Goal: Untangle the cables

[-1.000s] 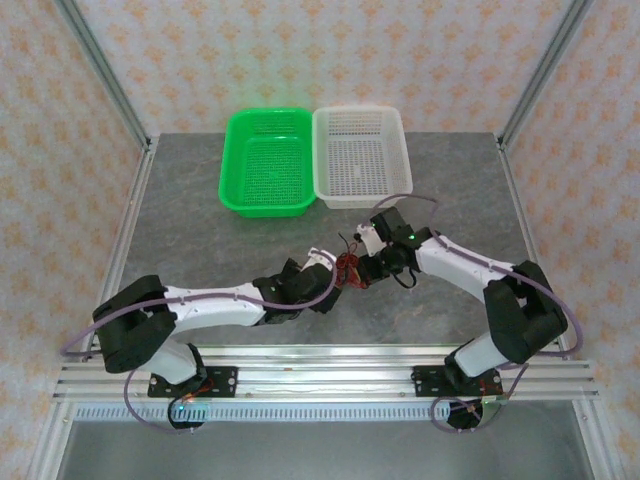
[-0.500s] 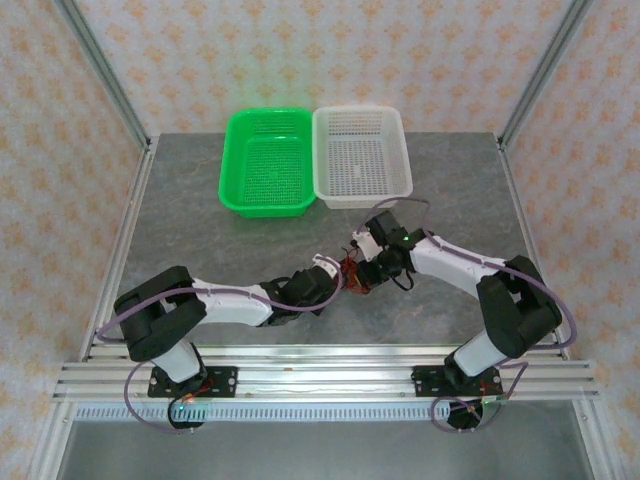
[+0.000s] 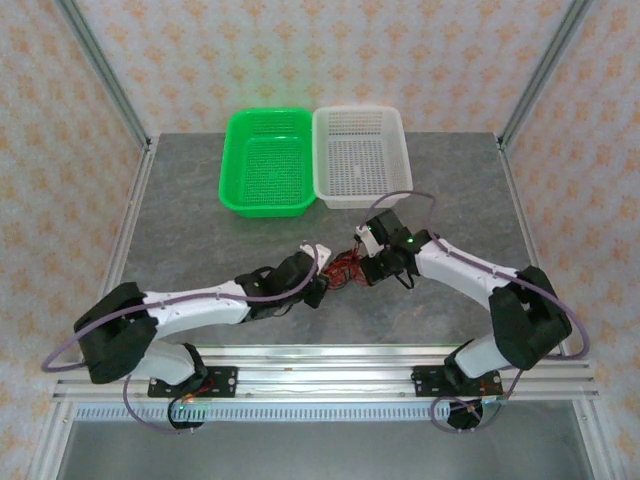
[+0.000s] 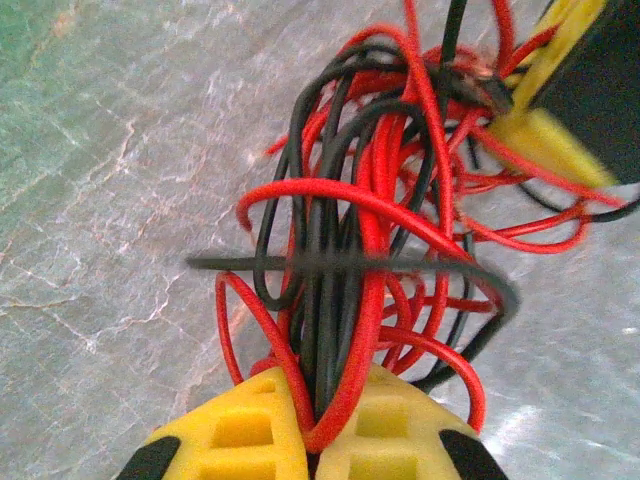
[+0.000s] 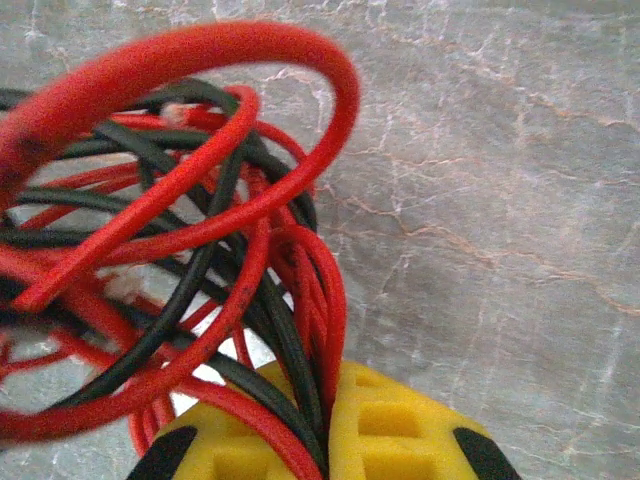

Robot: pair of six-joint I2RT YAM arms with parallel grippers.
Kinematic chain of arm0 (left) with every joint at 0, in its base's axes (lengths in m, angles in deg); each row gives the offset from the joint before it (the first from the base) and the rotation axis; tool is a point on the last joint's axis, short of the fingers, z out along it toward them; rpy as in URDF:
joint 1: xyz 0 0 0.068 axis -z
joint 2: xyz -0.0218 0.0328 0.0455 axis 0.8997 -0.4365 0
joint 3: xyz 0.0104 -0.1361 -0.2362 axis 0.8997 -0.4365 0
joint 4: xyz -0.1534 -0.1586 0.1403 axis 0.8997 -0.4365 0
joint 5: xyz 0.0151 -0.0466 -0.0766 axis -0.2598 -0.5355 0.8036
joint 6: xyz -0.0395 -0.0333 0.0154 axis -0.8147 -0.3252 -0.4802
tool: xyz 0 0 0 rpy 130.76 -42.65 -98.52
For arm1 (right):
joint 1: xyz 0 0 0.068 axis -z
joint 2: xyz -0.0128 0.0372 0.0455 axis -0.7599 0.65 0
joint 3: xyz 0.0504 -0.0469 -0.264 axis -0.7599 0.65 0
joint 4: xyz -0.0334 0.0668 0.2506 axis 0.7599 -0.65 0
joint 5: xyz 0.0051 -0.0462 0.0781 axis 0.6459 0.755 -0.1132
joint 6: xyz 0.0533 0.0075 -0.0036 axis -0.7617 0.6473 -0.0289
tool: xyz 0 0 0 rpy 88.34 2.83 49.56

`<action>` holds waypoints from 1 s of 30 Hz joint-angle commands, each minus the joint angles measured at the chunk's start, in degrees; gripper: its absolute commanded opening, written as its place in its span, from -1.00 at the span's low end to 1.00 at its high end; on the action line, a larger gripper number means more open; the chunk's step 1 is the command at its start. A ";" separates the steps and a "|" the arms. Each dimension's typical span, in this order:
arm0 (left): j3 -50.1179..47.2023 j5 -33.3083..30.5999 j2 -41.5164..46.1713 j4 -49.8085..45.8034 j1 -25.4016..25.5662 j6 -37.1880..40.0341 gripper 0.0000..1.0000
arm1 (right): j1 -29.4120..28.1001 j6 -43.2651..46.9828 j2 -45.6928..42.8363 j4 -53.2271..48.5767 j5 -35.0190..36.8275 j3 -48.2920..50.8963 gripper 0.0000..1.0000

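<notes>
A tangled bundle of thin red and black cables (image 3: 345, 271) is held up over the middle of the grey table (image 3: 200, 230), well short of the green basket (image 3: 265, 160) and the white basket (image 3: 360, 155) at the far edge. The bundle sits directly between the two tools. The left gripper (image 3: 320, 286) meets it from the left and slightly nearer side, and the right gripper (image 3: 368, 268) meets it from the right. The tangle's long axis runs from one tool to the other, and neither arm is nearer, since both touch it. In the left wrist view the yellow fingers (image 4: 250, 440) are clamped on a sheaf of red and black strands. In the right wrist view the right gripper's fingers (image 5: 400, 430) likewise pinch several strands at their tips. Any separating pull would probably run along this shared line. Compared with a second ago, the left jaws, then apart, have shut on the cables and the left arm's shoulder has swung outward. The right arm and the bundle sit much as they did.
</notes>
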 commanded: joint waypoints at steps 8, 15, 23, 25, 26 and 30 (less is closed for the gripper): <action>-3.95 14.27 2.41 -1.47 -6.60 -15.47 -1.00 | -0.23 -3.41 -2.62 -1.95 7.16 -2.27 -0.05; -10.60 23.23 -3.23 19.25 -8.57 -30.90 -1.00 | -0.23 -19.84 -11.68 6.14 1.74 3.06 0.82; -14.37 29.55 -7.72 32.05 -9.27 -43.51 -1.00 | -0.23 -39.03 -24.11 23.40 -0.13 16.31 0.87; -14.65 28.80 -6.71 31.08 -9.27 -44.05 -1.00 | -0.23 -41.36 -25.56 26.40 1.38 19.24 0.87; -14.66 28.07 -5.90 29.63 -9.32 -43.99 -1.00 | -0.23 -42.59 -25.89 27.92 1.79 20.66 0.87; -14.31 25.84 -3.05 25.78 -9.58 -43.70 -1.00 | -0.23 -45.37 -23.59 36.85 -0.08 25.46 0.85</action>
